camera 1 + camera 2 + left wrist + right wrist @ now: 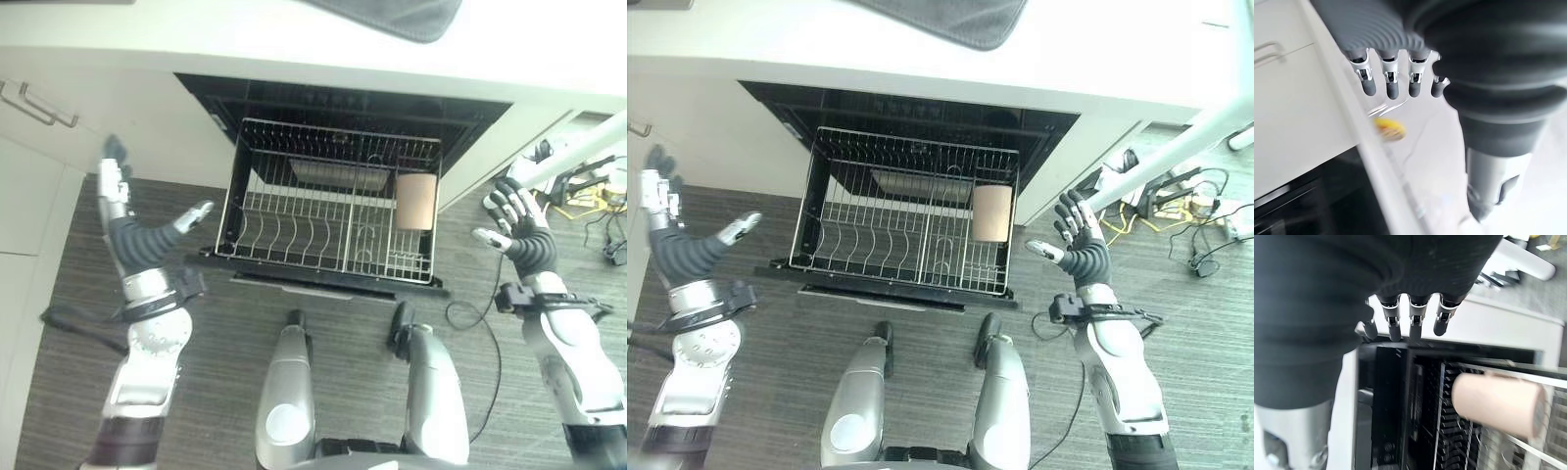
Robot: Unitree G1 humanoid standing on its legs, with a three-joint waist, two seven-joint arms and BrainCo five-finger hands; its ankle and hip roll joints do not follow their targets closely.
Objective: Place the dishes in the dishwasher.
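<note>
Dishwasher rack (294,230) is pulled out over the open door (313,277), just in front of the robot, above striped grey floor (225,343). Wire rack, mostly bare tines. One dish in it: a tan cup (416,200) lying on its side in the rack's right-hand section, near the back right corner; right wrist view shows it (1496,401) resting across the wires.

Left hand (132,230) is raised left of the rack, well apart from it, fingers straight and spread, thumb out toward the rack, holding nothing. Its wrist view shows fingers (1392,81) extended, relaxed, with the white counter edge past them and a small yellow blurred item (1389,128) on the counter, can't tell what it is.

Right hand (1080,243) is raised right of the rack, near its right front corner but not touching, fingers splayed, empty. Wrist view confirms the fingers (1416,318) are straight.

Behind the rack, the dark dishwasher cavity (343,103) sits under a white countertop (196,29). A dark grey cloth (392,15) lies on the counter at the far edge. White cabinet with a metal handle (37,106) at far left. Cables and a white table leg (1176,147) on the floor, far right.
</note>
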